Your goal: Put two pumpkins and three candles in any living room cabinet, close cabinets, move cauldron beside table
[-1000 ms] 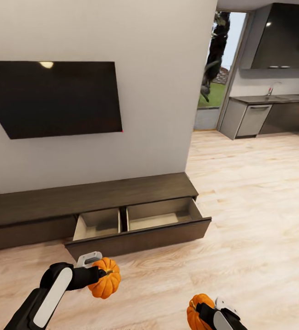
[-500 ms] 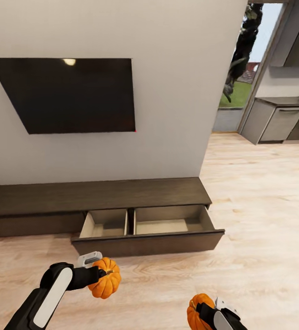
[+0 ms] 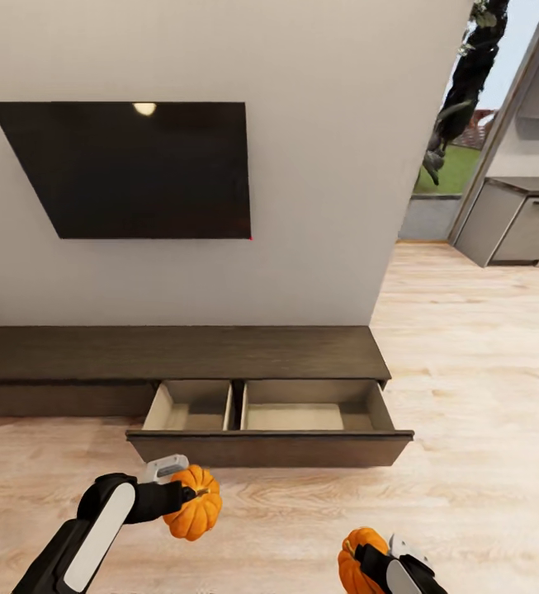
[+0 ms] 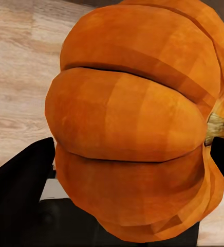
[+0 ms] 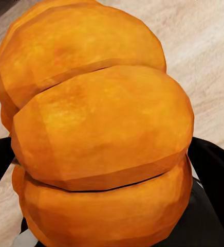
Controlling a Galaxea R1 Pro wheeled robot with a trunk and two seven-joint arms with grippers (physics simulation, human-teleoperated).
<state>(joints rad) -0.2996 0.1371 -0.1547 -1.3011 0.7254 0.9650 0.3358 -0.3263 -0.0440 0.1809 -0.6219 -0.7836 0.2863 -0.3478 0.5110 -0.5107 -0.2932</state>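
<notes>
Stem (image 4: 218, 125) close-up; head view: open cabinet (image 3: 269, 429).

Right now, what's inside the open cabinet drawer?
The drawer shows two pale beige compartments split by a divider, and nothing lies on the floor that shows. Its dark front panel covers the near strip of each compartment, so that part cannot be checked.

A ribbed orange pumpkin (image 5: 99, 134) sits close up, clamped between the right hand's (image 5: 109, 206) black fingers (image 5: 212, 175) at three and nine o'clock, above pale wood floor (image 5: 204, 46).
</notes>
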